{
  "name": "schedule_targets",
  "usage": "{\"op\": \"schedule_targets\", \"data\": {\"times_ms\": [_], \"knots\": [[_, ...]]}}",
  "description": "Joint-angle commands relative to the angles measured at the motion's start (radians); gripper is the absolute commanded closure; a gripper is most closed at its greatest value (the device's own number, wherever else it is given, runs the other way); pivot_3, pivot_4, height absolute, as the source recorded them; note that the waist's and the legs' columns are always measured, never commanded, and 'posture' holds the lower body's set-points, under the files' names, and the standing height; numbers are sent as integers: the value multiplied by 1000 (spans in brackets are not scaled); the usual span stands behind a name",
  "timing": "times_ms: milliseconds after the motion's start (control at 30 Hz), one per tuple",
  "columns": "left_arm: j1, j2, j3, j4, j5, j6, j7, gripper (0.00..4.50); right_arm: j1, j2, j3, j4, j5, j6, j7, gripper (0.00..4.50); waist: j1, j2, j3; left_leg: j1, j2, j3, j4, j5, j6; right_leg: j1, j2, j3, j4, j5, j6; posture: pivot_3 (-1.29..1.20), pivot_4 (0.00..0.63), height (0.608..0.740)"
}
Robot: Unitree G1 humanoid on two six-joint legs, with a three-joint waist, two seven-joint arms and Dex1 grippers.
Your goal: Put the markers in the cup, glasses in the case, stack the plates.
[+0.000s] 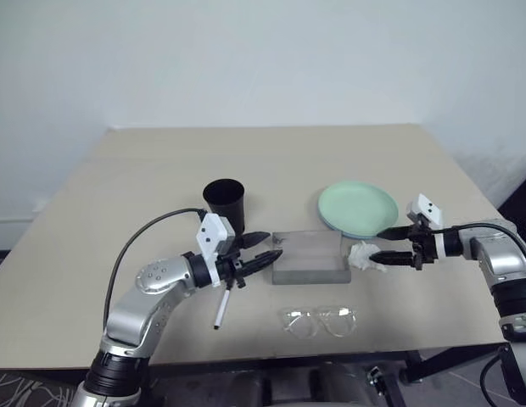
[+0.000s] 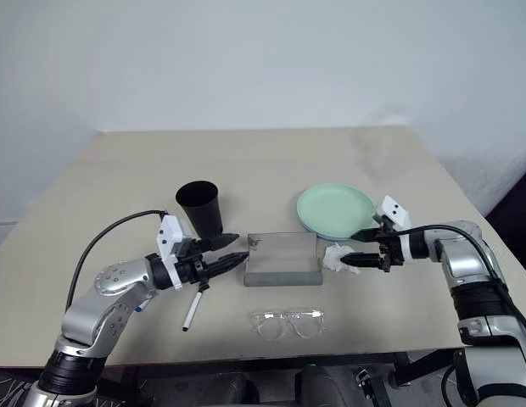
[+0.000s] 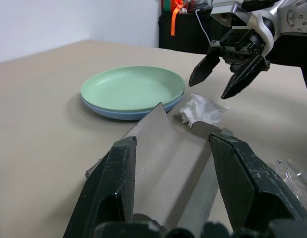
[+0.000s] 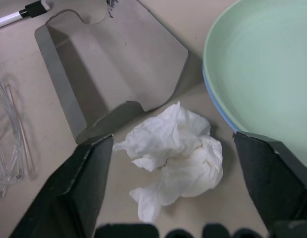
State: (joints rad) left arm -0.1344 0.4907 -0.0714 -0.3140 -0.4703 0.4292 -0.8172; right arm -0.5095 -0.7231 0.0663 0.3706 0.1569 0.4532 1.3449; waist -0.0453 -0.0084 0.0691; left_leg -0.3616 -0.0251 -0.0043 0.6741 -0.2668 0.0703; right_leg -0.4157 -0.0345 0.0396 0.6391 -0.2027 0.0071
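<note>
The grey case [image 1: 311, 257] lies open at the table's middle. My left gripper [image 1: 270, 246] is level at the case's left end, open, its lower fingertip at the case's edge. My right gripper [image 1: 377, 245] hangs wide open over a crumpled white tissue [image 4: 173, 153] beside the case's right end. The mint green plate [image 1: 358, 203] sits stacked on the light blue plate [image 3: 119, 113] behind the tissue. The black cup [image 1: 224, 202] stands upright behind my left gripper. A white marker with a black cap [image 1: 221, 309] lies under my left wrist. The clear glasses [image 1: 318, 320] lie near the front edge.
The beige table [image 1: 271, 157] meets a white wall at the back. A black cable [image 1: 144, 233] loops over my left arm. In the left wrist view, dark equipment [image 3: 193, 29] stands beyond the table.
</note>
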Motion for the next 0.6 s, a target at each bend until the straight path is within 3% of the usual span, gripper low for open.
{"op": "schedule_targets", "data": {"times_ms": [33,300,400,600], "knots": [[-23,-6,1,-25,-6,-5,1,2082,14,11,20,-23,-7,0,-42,342,0,0,0,0,0,0,0,0,0,0,0,0,0,0,0,0,0,740],[-31,-17,-11,-26,0,-4,5,2082,27,22,59,23,-26,-34,-106,342,0,0,0,0,0,0,0,0,0,0,0,0,0,0,0,0,0,740],[-30,-16,-12,-26,0,-6,6,2082,14,20,54,51,-22,-50,-110,895,0,0,0,0,0,0,0,0,0,0,0,0,0,0,0,0,0,740],[-29,-16,-11,-23,3,-10,8,2082,-6,-7,34,49,12,-50,-68,2770,0,0,0,0,0,0,0,0,0,0,0,0,0,0,0,0,0,740]]}}
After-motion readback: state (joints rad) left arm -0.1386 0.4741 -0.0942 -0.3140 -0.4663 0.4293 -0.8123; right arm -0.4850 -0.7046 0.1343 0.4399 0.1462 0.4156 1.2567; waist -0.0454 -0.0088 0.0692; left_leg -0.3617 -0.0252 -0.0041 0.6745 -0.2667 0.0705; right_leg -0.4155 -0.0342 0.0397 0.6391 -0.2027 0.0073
